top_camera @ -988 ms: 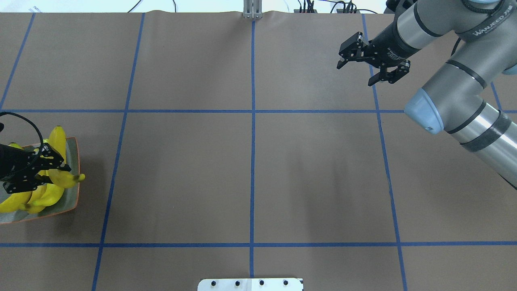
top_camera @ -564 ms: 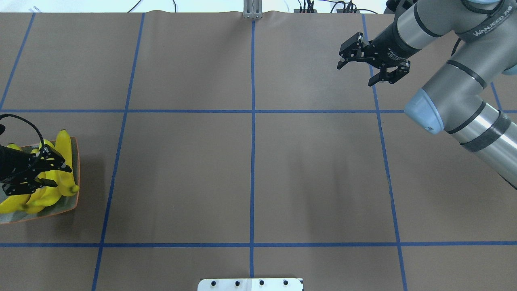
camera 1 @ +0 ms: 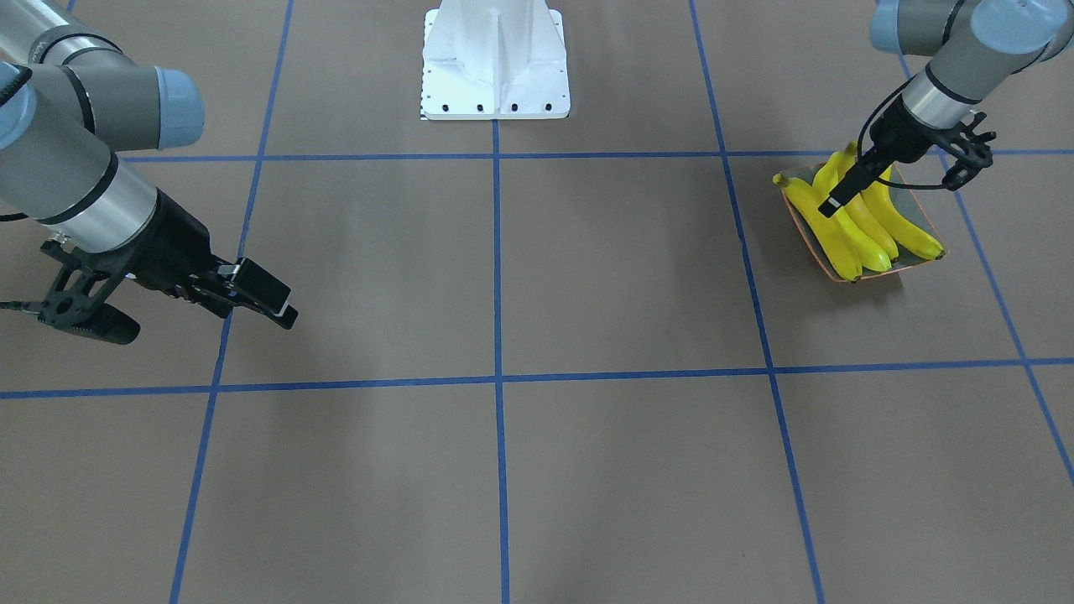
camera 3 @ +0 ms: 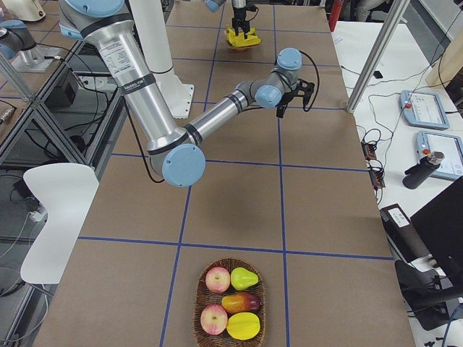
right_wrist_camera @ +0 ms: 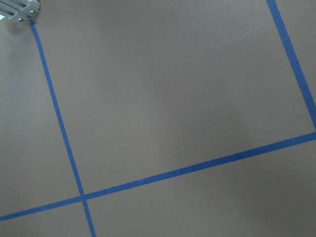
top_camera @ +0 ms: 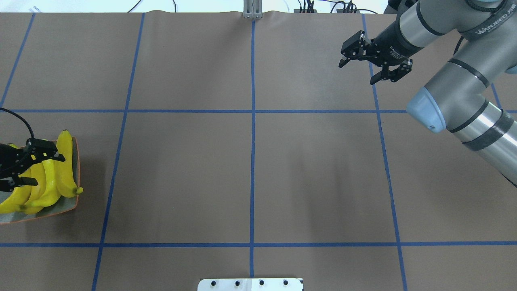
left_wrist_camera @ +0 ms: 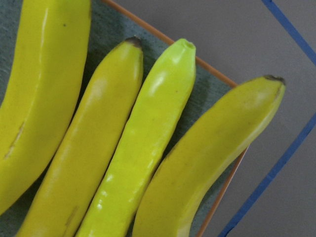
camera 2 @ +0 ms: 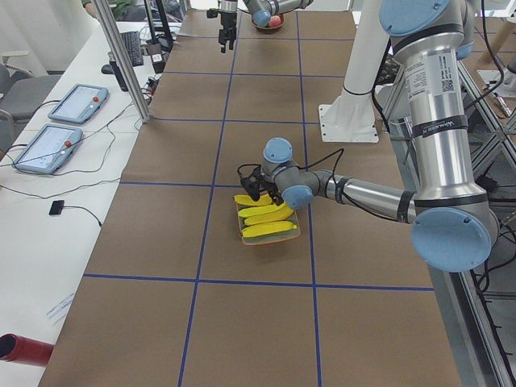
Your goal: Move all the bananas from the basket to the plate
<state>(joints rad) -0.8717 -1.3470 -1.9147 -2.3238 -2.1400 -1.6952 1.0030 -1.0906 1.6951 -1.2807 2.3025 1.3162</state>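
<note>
Camera across the table: showing four bananas (camera 1: 847, 222) lying side by side on plate (camera 1: 805, 239), on robot's left part of table (camera 1: 587, 277), with left gripper (camera 1: 898, 180) hovering just over them, jaws spread wide and holding nothing; right gripper (camera 1: 205, 327) hanging well apart on the other side, likewise spread and empty. Looking from overhead: confirming both sets of jaws gaping, left one above the bananas, outermost banana's dark tip poking past plate's rim; not telling whether a finger is brushing a banana. Looking from the left end: seeing the four packed tight across plate, nearly filling it. Looking from the right end: finding basket (camera 3: 230, 303) holding other fruit (camera 3: 217, 278) but no banana, so judging the transfer as good as done and the step in hand as letting go of the last banana and getting clear. Looking through left wrist: seeing four bananas close below, the outer one hanging its tip over the rim, near tape (left_wrist_camera: 276, 168). Looking through right wrist: getting only table and tape. Doing this step well, then: keeping jaws fully spread, rising straight up rather than sweeping sideways, watching that neither finger is dragging a banana along, minding above all the overhanging one, likely to roll off at a slight nudge; leaving right arm parked.
</note>
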